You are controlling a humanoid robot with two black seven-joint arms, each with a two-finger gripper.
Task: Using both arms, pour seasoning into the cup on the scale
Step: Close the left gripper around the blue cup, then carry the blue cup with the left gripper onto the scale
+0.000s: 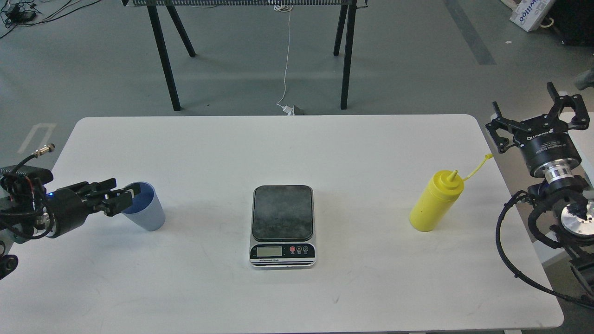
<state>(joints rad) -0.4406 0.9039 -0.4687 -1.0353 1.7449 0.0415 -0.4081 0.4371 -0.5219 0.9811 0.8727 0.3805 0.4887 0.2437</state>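
Three task items stand on one white tabletop (325, 148), well apart from one another in a left-to-right row.

Item 1: cup (147, 212), pale blue, upright, open mouth up, on the left part of the tabletop, well in from the left edge. Left gripper (124, 195) reaches in low from the left, its tips at the cup's near-left rim; jaws slightly apart, one finger overlapping the rim, whether it touches the wall cannot be told. Not clamped on the cup.

Item 2: scale (283, 226), centre of the tabletop, dark platform bare, display strip facing the near edge. Open white surface lies on both sides, between it and the cup and between it and the bottle.

Item 3: seasoning bottle (435, 202), yellow, upright on the right part, nozzle uncovered, tethered cap sticking out toward the right edge. Bare surface lies in front of it and behind it.

Right gripper (533, 113) hangs off the tabletop's right edge, beyond the far-right corner, jaws spread wide, holding nothing, apart from the bottle.

Near edge of the tabletop: broad unoccupied strip.
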